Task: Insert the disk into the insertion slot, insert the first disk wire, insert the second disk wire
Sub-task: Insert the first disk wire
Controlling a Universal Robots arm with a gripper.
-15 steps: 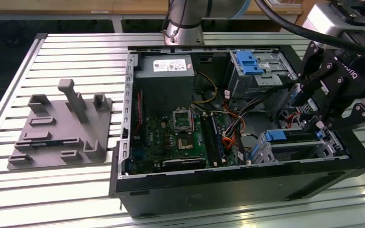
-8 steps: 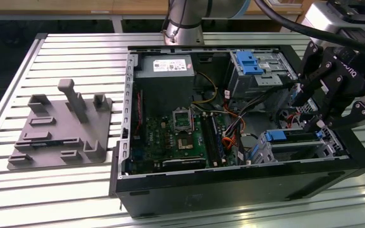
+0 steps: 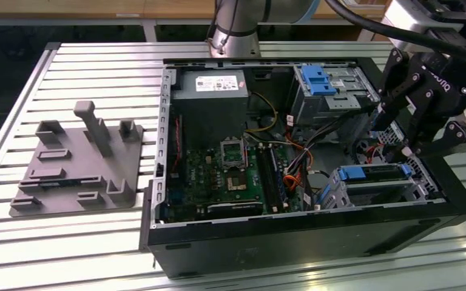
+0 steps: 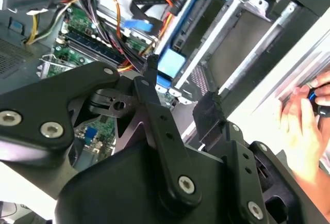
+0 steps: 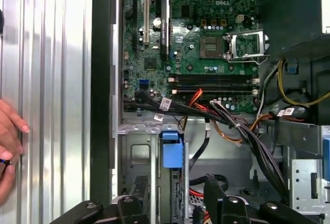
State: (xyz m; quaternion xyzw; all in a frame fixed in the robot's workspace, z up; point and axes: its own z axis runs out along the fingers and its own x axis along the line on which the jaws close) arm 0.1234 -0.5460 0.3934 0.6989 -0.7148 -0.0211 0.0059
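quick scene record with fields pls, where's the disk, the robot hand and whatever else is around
setting: open computer case on a slatted metal table
disk: lies in the insertion slot, blue end toward the motherboard
robot hand: over the case at the exterior view's right, just above the disk
wires: loose bundle beside the slot
grey fixture: on the table, exterior view's left
person's hand: on the table outside the case

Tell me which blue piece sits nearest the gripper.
The disk's blue handle, in the small cage by the gripper; the blue latch sits farther off.
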